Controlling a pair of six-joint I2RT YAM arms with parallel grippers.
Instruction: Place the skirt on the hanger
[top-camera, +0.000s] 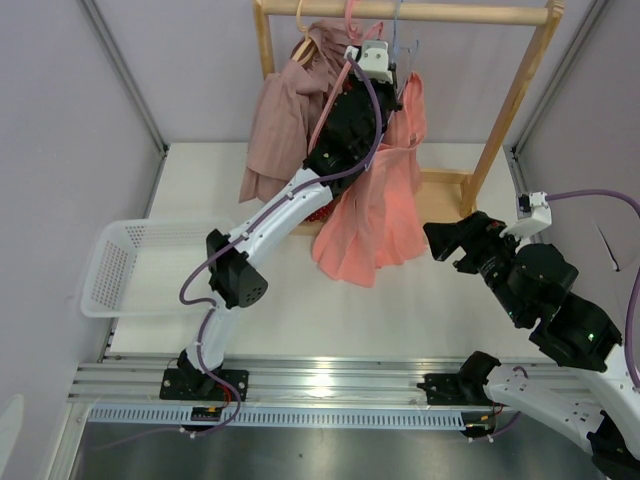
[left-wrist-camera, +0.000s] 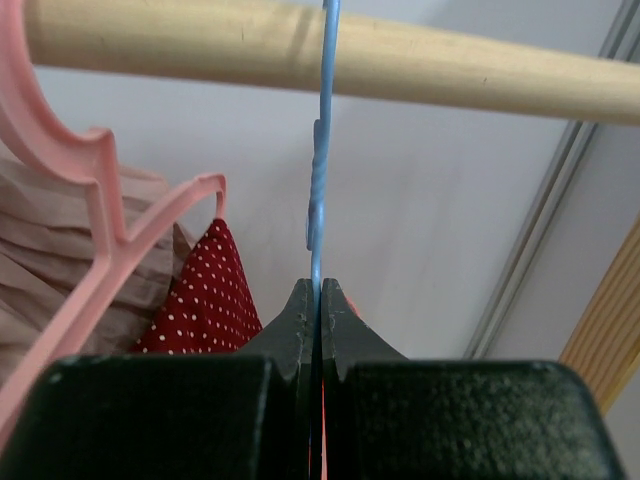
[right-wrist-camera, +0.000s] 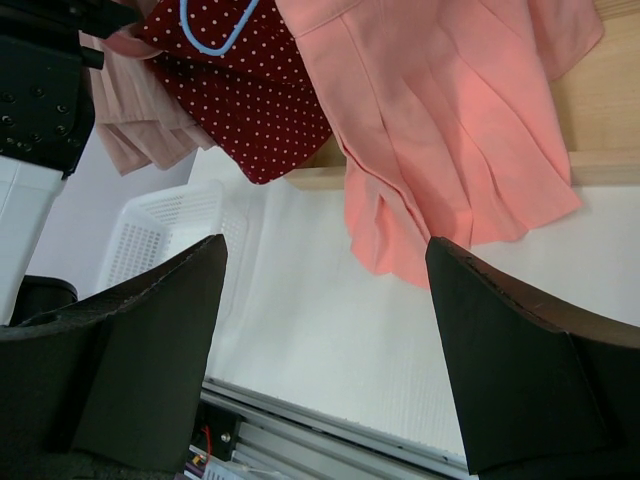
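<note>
thin light-blue plastic hanger (left-wrist-camera: 318, 190): edge-on in the left wrist view, hook cut by the frame top, lower part hidden inside the left end effector (left-wrist-camera: 318, 295).
salmon-pink pleated fabric skirt (top-camera: 378, 210): waist hidden behind the left arm (top-camera: 300, 195) in the overhead view.
dark red white-dotted garment (right-wrist-camera: 250, 100): top cut off at the upper edge of the right wrist view.

The skirt (right-wrist-camera: 450, 130) was soft, matt, pleated cloth. The hanger (left-wrist-camera: 320, 150) looked like smooth, slightly glossy plastic, as did the pink hanger (left-wrist-camera: 28, 110). The rail (left-wrist-camera: 450, 70) was pale, smooth wood with fine grain. The basket (top-camera: 108, 270) at the desk's left edge was white perforated plastic.
</note>
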